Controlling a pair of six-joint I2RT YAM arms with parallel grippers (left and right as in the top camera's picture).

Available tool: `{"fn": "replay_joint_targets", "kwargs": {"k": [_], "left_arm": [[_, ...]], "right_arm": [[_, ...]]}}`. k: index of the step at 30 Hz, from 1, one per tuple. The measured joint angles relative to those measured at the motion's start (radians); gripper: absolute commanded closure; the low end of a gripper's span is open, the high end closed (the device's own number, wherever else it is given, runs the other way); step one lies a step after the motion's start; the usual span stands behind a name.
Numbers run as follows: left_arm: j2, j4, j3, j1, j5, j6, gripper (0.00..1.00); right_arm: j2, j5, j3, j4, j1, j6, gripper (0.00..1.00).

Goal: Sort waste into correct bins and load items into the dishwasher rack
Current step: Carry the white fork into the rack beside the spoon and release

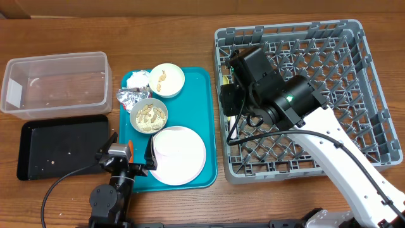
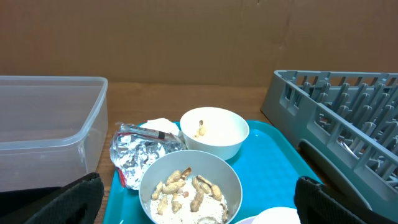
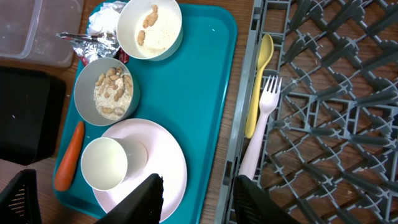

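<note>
My right gripper (image 3: 200, 183) hangs open over the left wall of the grey dishwasher rack (image 3: 323, 93), nothing between its fingers. A white fork (image 3: 261, 118) and a pale yellow spoon (image 3: 256, 87) lie in the rack just inside that wall. On the teal tray, the white cup (image 3: 106, 163) rests on the pink-white plate (image 3: 165, 168), with a carrot piece (image 3: 68, 155) beside it. My left gripper (image 2: 196, 205) is wide open in front of a bowl of peanuts and crumbs (image 2: 189, 193). Behind that are a second bowl (image 2: 214, 130), the foil wrapper (image 2: 140, 155) and the napkin (image 2: 163, 124).
The clear tub (image 1: 54, 82) stands at the far left, with the black tray (image 1: 63, 145) in front of it. The teal tray (image 1: 205, 120) lies between these bins and the rack (image 1: 304, 95). My right arm (image 1: 297, 104) reaches across the rack.
</note>
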Motion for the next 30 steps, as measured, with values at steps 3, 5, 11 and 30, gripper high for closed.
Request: {"fn": "replay_joint_targets", "kwargs": {"k": [3, 5, 11, 30], "left_arm": [[0.0, 0.0, 0.0, 0.0, 0.0, 0.0, 0.0], [0.0, 0.0, 0.0, 0.0, 0.0, 0.0, 0.0], [0.0, 0.0, 0.0, 0.0, 0.0, 0.0, 0.0], [0.0, 0.0, 0.0, 0.0, 0.0, 0.0, 0.0]], "right_arm": [[0.0, 0.0, 0.0, 0.0, 0.0, 0.0, 0.6], [0.0, 0.0, 0.0, 0.0, 0.0, 0.001, 0.59], [0.0, 0.0, 0.0, 0.0, 0.0, 0.001, 0.58], [-0.206, -0.001, -0.002, -0.051, -0.004, 0.046, 0.39]]}}
